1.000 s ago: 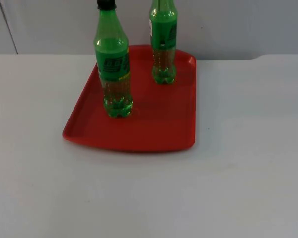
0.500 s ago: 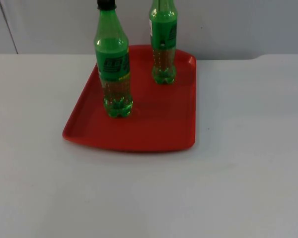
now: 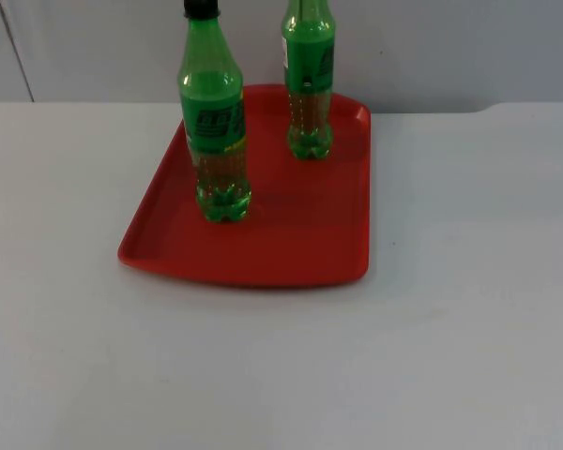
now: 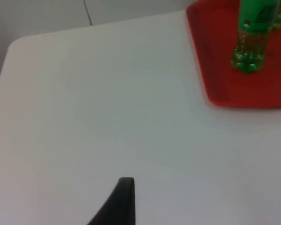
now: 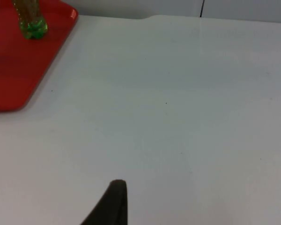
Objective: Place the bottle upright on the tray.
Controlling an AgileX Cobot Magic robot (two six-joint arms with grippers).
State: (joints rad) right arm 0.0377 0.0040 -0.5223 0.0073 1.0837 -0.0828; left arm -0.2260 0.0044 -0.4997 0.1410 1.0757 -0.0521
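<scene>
White table top (image 3: 469, 281) runs back to a grey partition wall (image 3: 450, 47). On the table lies a red tray (image 3: 300, 234). Two green bottles stand upright on the tray, well apart: a near bottle (image 3: 214, 122) with a black cap (image 3: 201, 9), and a far bottle (image 3: 309, 84) beside the tray's back rim. The left gripper (image 4: 119, 201) hangs above bare table, the tray ahead of it and to one side. The right gripper (image 5: 110, 204) hangs likewise, well away from the tray. I cannot tell whether either gripper is spread or pressed together.
</scene>
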